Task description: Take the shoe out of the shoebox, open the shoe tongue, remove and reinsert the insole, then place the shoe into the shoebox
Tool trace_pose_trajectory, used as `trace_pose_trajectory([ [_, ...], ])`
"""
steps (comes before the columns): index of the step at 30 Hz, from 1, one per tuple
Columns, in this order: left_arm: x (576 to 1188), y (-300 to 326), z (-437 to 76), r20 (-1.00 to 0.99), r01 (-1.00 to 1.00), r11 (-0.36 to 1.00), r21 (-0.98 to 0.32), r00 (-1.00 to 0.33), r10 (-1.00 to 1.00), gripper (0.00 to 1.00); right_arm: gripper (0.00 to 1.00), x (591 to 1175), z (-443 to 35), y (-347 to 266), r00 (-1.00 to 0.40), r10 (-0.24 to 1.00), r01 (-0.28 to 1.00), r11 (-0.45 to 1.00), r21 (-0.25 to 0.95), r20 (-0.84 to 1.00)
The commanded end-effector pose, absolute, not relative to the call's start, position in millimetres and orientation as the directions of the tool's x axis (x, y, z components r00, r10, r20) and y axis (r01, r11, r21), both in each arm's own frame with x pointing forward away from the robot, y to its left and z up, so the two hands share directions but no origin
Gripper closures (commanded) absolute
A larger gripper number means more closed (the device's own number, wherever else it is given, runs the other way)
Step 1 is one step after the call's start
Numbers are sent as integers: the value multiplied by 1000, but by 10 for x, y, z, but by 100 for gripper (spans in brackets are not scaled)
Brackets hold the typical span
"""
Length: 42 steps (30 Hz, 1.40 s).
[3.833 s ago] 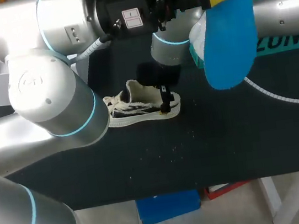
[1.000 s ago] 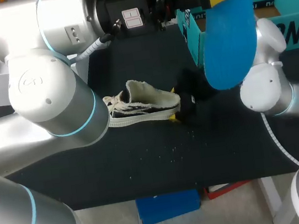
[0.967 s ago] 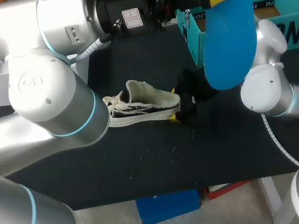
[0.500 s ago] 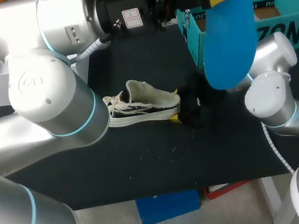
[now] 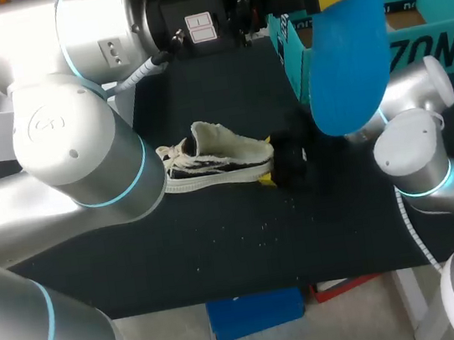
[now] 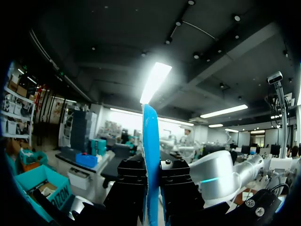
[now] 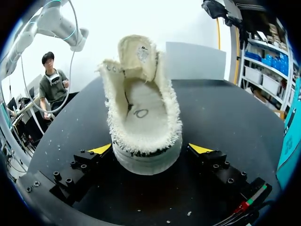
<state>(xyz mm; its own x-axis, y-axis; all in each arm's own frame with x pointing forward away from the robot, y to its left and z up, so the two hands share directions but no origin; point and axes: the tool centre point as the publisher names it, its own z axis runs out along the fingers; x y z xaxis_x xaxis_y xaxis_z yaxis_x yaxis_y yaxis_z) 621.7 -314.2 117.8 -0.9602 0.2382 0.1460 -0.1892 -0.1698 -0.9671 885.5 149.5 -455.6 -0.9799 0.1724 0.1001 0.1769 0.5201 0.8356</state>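
Head view: shoe (image 5: pixel 218 163) lies unboxed, insole (image 5: pixel 345 60) out, clamped in the left end effector (image 6: pixel 151 188). Right end effector (image 7: pixel 151 149) gapes at the shoe's 3 o'clock; reinsertion and boxing remain

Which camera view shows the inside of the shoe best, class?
The right wrist view: it looks from the heel straight into the open shoe, down to its footbed. The head view shows the shoe only from the side, resting on the table. The left wrist view shows none of it, only the blue insole.

Cream frayed shoe (image 5: pixel 217 161) upright; blue insole (image 5: pixel 346 52) aloft, vertical; teal shoebox (image 5: pixel 434 46) behind.
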Motion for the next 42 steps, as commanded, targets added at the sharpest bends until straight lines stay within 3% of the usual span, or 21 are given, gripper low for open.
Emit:
trace_pose_trajectory([
  [1,6205,-3171,1172,146,-189,-174,-966,-961,233,100,0,8872,-4702,1518,-980,169,180,514,839,106],
  [17,6205,-3171,1172,146,-189,-174,-966,-961,233,100,0,8979,-4363,1454,-986,162,131,616,777,38],
  [34,6205,-3171,1172,146,-189,-174,-966,-961,233,100,0,9130,-3841,1399,-992,125,112,847,520,11],
  [42,6205,-3171,1172,146,-189,-174,-966,-961,233,100,0,9139,-3756,1570,-997,76,68,955,290,-16],
])
